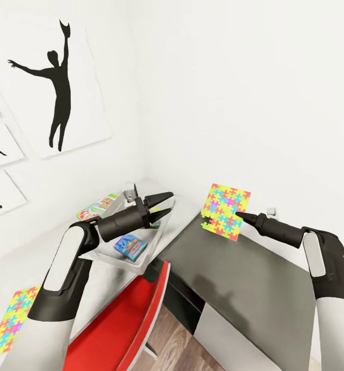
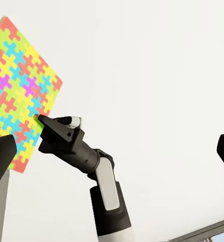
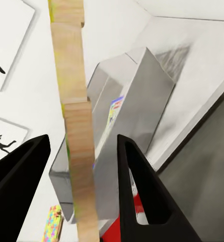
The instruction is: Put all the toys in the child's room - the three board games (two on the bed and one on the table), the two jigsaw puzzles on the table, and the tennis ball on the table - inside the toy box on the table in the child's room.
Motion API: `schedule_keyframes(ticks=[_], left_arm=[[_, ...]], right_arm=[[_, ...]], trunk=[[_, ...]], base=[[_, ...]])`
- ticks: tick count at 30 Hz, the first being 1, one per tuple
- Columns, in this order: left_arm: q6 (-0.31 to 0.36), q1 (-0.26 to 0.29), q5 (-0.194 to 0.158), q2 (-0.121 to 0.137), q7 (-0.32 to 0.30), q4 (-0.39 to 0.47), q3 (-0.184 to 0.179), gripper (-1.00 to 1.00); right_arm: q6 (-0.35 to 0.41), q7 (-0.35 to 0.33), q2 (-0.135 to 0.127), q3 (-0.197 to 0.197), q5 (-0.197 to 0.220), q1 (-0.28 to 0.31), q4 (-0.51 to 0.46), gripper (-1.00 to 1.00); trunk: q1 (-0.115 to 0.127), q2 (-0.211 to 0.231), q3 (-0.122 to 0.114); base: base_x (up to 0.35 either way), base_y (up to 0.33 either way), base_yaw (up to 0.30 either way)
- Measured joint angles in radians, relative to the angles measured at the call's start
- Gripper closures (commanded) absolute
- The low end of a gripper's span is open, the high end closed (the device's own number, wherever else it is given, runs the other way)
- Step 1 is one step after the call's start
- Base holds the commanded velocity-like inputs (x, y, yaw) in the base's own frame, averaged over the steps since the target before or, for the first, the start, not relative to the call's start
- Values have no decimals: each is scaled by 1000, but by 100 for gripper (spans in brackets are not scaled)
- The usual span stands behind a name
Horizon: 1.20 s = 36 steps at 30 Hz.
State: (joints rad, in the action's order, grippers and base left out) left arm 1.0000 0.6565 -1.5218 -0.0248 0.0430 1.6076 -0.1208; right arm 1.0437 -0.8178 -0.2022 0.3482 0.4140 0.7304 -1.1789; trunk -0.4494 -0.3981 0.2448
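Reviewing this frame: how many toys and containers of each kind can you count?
Jigsaw puzzles: 2, one in the right gripper, one flat on the table
Board games: 3, two in the toy box, one beside it
Toy box: 1
Total: 6

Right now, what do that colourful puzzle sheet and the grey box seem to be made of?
The jigsaw puzzle looks like thin wood: in the right wrist view its edge shows pale tan grain under a matte printed face. The toy box looks like smooth grey plastic or metal, thin-walled; hard to tell which.
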Motion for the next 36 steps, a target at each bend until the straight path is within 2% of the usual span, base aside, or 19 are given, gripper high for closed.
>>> schedule_keyframes(ticks=[6, 9, 10, 14, 16, 17, 19, 22, 25, 29, 30, 36], left_arm=[[1, -8, -1, 16, -4, 0, 31, -100], [5, -25, -1, 24, -6, 0, 73, -100], [5, -25, -1, 24, -6, 0, 74, -100], [6, -47, -2, 35, -9, 0, 130, -100], [9, -62, -2, 47, -10, 0, 171, -100], [9, -63, -2, 47, -10, 0, 172, -100], [9, -76, -2, 58, -12, 0, 201, -100], [10, -102, -3, 78, -20, 0, 260, -100], [12, -135, -6, 109, -47, 0, 338, -100], [12, -196, -12, 155, -101, 0, 445, -100], [12, -196, -12, 156, -101, 0, 446, -100], [13, -245, -16, 185, -157, 0, 534, -100]], right_arm=[[0, 18, 3, 0, 0, 6, 17, 100], [-1, 55, 1, 3, -2, 11, 37, 100], [0, 55, 1, 3, 2, 12, 38, 100], [-1, 104, -3, 5, 2, 28, 70, 100], [-1, 125, -4, 6, 3, 45, 100, 100], [0, 125, -4, 6, 5, 46, 100, 100], [-1, 135, -3, 6, 5, 63, 127, 100], [-1, 150, 2, 6, 5, 103, 174, 100], [-1, 187, 9, 4, 5, 153, 232, 100], [-1, 279, 40, 2, 11, 237, 310, 100], [-1, 280, 40, 2, 8, 237, 311, 100], [0, 387, 108, 1, 14, 325, 384, 100]], trunk=[[0, 0, -9], [0, 0, -13], [0, 0, -14], [0, 0, -20], [0, 0, -23], [0, 0, -25], [0, 0, -27], [0, 0, -31], [0, 0, -33], [0, 0, -34], [0, 0, -34], [0, 0, -34]], base=[[0, 0, 166], [0, 0, 162], [0, 0, 161], [0, 0, 160], [0, 0, 161], [0, 0, 166], [0, 0, 180], [0, 0, 159], [0, 0, 85], [0, 0, 41], [0, 0, 27], [0, 0, 14]])
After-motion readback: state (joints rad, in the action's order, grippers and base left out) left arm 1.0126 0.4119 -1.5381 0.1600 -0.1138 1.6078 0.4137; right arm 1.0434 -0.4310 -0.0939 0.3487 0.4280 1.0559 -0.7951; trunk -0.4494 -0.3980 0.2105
